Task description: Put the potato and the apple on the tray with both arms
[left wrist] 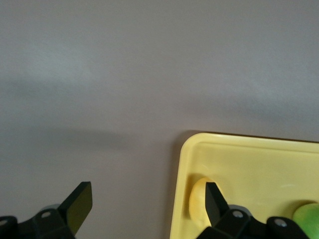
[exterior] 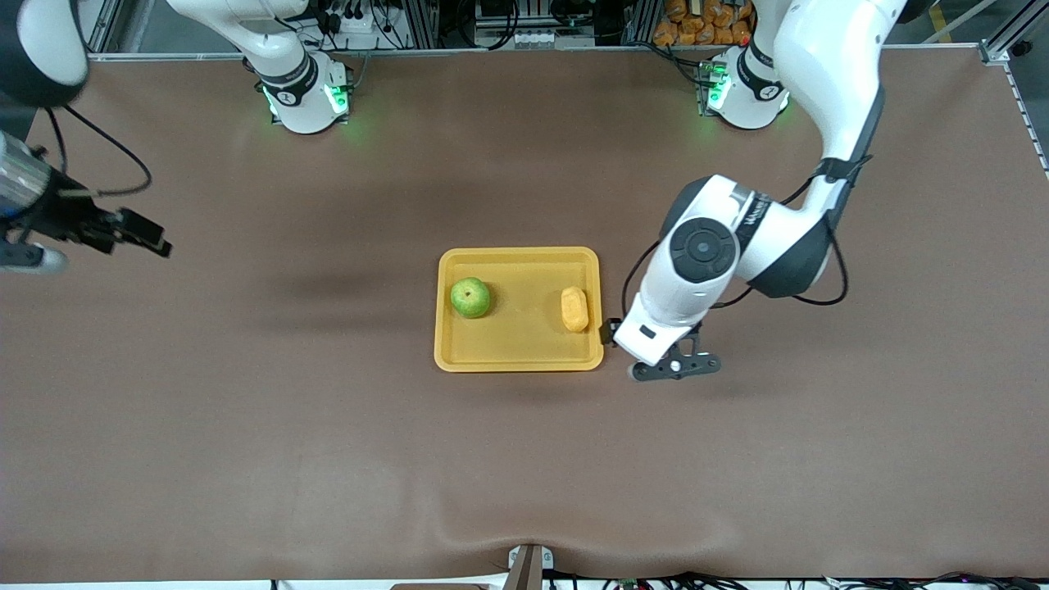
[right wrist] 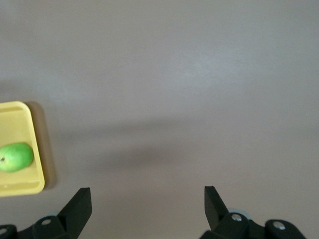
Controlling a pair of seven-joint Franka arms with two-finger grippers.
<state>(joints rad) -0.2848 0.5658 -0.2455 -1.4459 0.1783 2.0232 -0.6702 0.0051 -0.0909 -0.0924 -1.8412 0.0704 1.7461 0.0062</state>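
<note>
- table [exterior: 328,459]: brown matte cloth cover, smooth, a slight ripple along the edge nearest the front camera.
- left gripper [exterior: 677,369]: black two-finger unit on the white left arm [exterior: 737,246], high over bare cloth just beside the tray's end toward the left arm's end of the table. Jaws spread wide, holding nothing; in the left wrist view [left wrist: 144,209] one finger [left wrist: 79,201] shows over cloth, the other over the tray rim.
- tray [exterior: 519,357]: shallow yellow-orange plastic rectangle, rounded corners, raised rim, glossy. Sits mid-table, flat on the cloth. Also seen at [left wrist: 239,149] and its corner at [right wrist: 20,186].
- potato [exterior: 574,309]: small oblong yellow-orange lump, smooth, rounded ends. Lies in the tray, near the rim at the left arm's end, long axis running near-to-far. Partly hidden by a finger in the left wrist view [left wrist: 197,199].
- apple [exterior: 470,297]: round, light green, smooth skin, brownish stem dimple on top. In the tray toward the right arm's end, well apart from the potato. Also at [right wrist: 16,157].
- right gripper [exterior: 139,233]: black, up in the air over bare cloth at the right arm's end of the table, well apart from the tray. Jaws released, wide gap, empty [right wrist: 147,209].
- right arm [exterior: 287,74]: white links, black joint bands, green lights at base; moving.
</note>
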